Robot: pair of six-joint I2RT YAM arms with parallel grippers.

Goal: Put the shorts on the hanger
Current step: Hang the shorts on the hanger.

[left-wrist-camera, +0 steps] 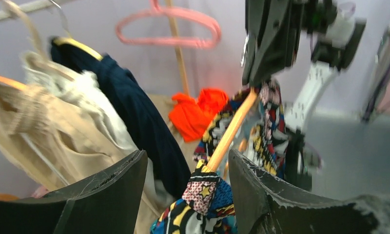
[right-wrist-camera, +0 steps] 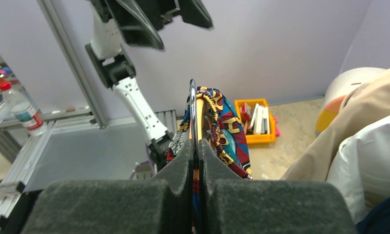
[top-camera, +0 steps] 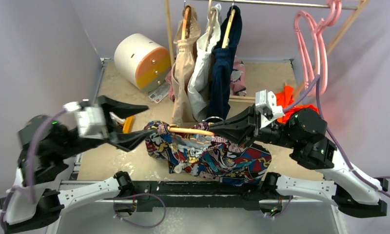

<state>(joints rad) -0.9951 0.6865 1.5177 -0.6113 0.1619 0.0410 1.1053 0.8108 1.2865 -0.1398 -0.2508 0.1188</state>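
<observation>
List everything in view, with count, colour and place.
shorts: one, multicolour print, centre, bunched on the hanger
hanger: one, peach-orange, threaded into the shorts
pink hangers: several, on the rail, right
hung clothes: three, beige, white, navy, on the rail
orange cloth: one, far right
drawer box: one, white and orange, rear left
bin: one, yellow, left side
left arm: one, black-white, jaws open beside the shorts
right arm: one, black-white, jaws shut on the hanger

Pale lavender walls [top-camera: 37,44] enclose the cell on the left, rear and right. The tabletop [top-camera: 268,73] has a beige, stone-patterned surface. A wooden-framed garment rack [top-camera: 169,34] with a metal rail [top-camera: 281,4] stands at the rear. A white cylindrical drawer unit [top-camera: 134,56] with orange fronts lies rear-left.
</observation>
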